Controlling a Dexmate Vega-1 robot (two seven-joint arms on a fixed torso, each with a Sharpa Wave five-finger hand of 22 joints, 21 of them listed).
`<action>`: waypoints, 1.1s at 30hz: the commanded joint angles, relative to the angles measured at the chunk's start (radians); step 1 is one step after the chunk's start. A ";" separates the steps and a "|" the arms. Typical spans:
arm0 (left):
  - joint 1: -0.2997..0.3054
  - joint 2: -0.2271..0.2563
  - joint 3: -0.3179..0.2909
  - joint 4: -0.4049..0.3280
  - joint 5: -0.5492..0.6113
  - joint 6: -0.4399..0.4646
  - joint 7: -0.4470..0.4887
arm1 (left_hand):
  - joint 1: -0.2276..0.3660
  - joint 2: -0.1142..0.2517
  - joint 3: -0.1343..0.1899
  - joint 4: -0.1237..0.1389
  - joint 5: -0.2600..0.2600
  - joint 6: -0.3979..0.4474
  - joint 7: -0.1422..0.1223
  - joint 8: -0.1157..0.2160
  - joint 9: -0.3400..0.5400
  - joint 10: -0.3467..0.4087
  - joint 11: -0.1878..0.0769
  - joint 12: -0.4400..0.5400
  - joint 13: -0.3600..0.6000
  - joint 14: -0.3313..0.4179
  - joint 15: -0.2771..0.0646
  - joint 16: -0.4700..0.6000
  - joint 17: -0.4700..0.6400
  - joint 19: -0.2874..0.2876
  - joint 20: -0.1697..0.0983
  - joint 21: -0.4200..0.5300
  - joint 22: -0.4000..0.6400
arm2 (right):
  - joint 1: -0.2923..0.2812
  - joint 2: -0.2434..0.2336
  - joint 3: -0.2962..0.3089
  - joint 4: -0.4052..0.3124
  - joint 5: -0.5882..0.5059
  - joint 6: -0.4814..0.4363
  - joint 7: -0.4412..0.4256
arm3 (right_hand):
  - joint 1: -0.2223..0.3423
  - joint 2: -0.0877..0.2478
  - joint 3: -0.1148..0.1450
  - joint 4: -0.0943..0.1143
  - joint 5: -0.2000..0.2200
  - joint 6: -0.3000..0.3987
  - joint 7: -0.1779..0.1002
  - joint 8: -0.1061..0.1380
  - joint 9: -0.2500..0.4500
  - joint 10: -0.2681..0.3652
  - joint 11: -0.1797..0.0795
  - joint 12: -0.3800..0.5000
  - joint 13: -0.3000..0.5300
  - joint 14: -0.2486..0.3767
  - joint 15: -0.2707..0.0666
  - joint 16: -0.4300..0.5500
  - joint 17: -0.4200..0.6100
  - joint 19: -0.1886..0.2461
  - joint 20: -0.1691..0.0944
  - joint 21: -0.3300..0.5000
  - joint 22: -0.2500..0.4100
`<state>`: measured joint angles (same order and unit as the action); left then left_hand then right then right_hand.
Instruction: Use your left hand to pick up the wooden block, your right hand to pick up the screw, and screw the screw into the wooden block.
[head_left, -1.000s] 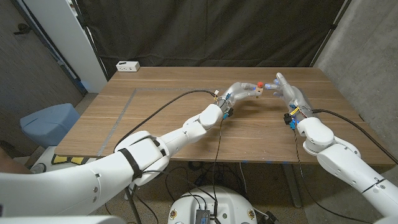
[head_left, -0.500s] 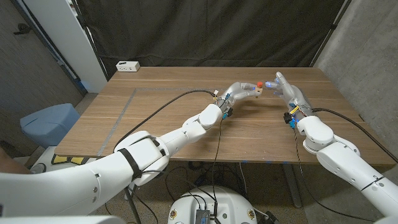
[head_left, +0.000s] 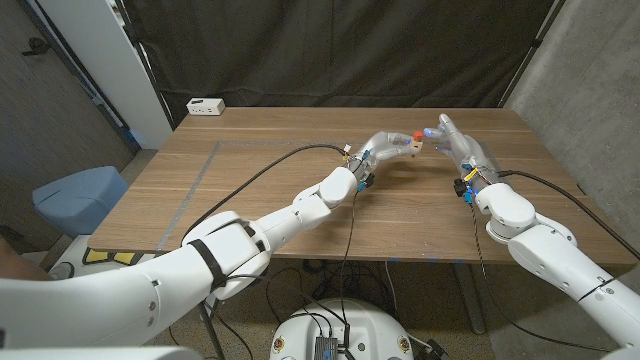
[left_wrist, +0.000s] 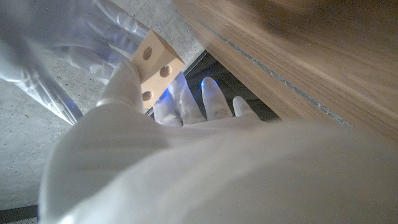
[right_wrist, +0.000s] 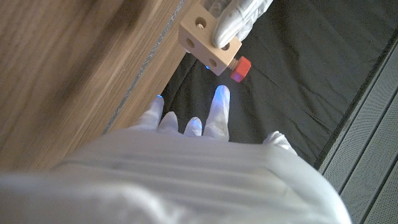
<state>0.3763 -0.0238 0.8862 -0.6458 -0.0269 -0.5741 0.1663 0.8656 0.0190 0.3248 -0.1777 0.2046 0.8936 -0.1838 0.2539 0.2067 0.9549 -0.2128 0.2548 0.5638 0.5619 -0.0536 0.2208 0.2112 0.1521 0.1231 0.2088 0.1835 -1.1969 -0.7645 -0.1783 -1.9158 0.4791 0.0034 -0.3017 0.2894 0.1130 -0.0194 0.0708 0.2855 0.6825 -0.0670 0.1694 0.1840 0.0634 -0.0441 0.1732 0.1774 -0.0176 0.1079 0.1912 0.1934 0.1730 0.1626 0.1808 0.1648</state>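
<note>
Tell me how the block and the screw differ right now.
Colour: the block is pale wood with round holes; the screw shows a red head. Size: the block is clearly larger than the screw's head. Hold: the left hand grips the block, while the screw sticks out of one block face and the right hand, fingers apart, is short of it. Shared: they are joined, held in the air.

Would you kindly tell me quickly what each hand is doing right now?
Left hand: holding the wooden block, red-headed screw already in it.
Right hand: open, holding nothing.
</note>
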 joint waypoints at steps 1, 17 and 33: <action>0.015 0.014 -0.001 -0.040 0.008 0.022 0.004 | 0.043 0.062 0.029 0.026 0.008 0.091 0.019 0.006 0.002 0.017 -0.004 0.005 0.016 0.008 -0.092 -0.002 0.004 0.008 0.000 0.002 0.004 | 0.021 -0.016 -0.012 0.013 0.017 0.009 0.045 | -0.003 -0.003 -0.007 0.001 -0.001 -0.019 -0.003 0.001 0.005 -0.014 -0.001 0.000 0.002 -0.017 0.004 -0.005 0.001 -0.008 0.003 -0.002 0.005; 0.027 0.028 -0.003 -0.081 0.018 0.043 0.008 | 0.043 0.062 0.029 0.025 0.009 0.091 0.021 0.006 0.002 0.016 -0.004 0.005 0.016 0.007 -0.091 -0.002 0.005 0.008 0.000 0.002 0.004 | 0.016 -0.014 -0.016 0.010 0.007 0.026 0.030 | -0.010 -0.001 -0.010 0.006 0.001 0.046 -0.005 0.035 0.004 -0.006 -0.017 0.013 0.002 -0.021 0.005 0.002 0.001 -0.018 0.010 0.003 0.005; 0.035 0.033 -0.009 -0.089 0.013 0.047 0.004 | 0.044 0.063 0.029 0.025 0.009 0.090 0.022 0.005 0.002 0.017 -0.004 0.005 0.017 0.007 -0.091 -0.002 0.005 0.008 0.001 0.002 0.004 | 0.011 -0.015 -0.018 -0.009 0.002 0.000 0.009 | -0.005 0.004 -0.008 0.003 0.005 0.110 0.009 0.051 0.002 0.025 -0.029 0.021 0.001 -0.003 -0.004 0.010 -0.001 -0.003 0.011 0.010 0.005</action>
<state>0.4066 0.0055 0.8812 -0.7290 -0.0117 -0.5301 0.1733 0.8656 0.0190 0.3235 -0.1764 0.2060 0.8936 -0.1838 0.2539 0.2068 0.9549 -0.2128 0.2548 0.5638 0.5619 -0.0536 0.2207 0.2112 0.1521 0.1231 0.2088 0.1835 -1.1827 -0.7801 -0.1947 -1.9129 0.4855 0.0208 -0.2773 0.2857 0.1094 -0.0232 0.0746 0.2855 0.7775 -0.0611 0.2153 0.1838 0.0787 -0.0732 0.1888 0.1774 -0.0250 0.1047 0.1973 0.1906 0.1612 0.1714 0.1858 0.1648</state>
